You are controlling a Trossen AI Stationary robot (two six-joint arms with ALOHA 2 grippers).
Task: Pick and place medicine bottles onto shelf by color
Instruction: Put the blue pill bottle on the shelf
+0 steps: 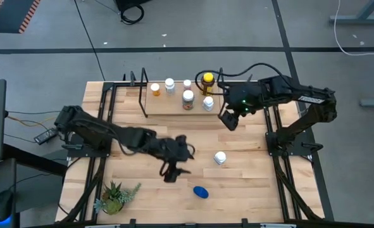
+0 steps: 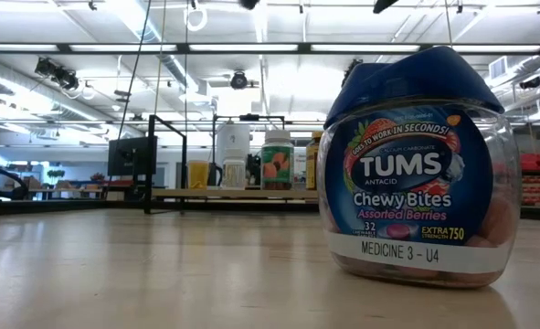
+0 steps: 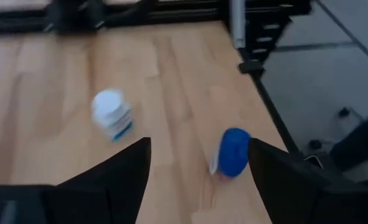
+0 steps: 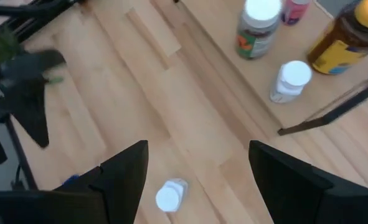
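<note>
The shelf [image 1: 174, 106] stands at the table's far side and carries several bottles, among them a yellow-amber one [image 1: 207, 80] and white-capped ones [image 4: 288, 81]. A white bottle [image 1: 219, 158] rests on the tabletop right of centre. A blue-capped bottle [image 1: 200, 192] stands on its base near the near edge and fills the low view [image 2: 416, 174]. My left gripper [image 1: 173, 172] hovers open just left of these two; both show past its fingers [image 3: 112, 115] [image 3: 233, 152]. My right gripper [image 1: 228, 120] is open by the shelf's right end, above the white bottle [image 4: 170, 195].
A small potted plant [image 1: 114, 197] sits at the near left corner. Black metal frames [image 1: 272, 136] run along both sides of the table. Bare wood lies between the shelf and the two loose bottles.
</note>
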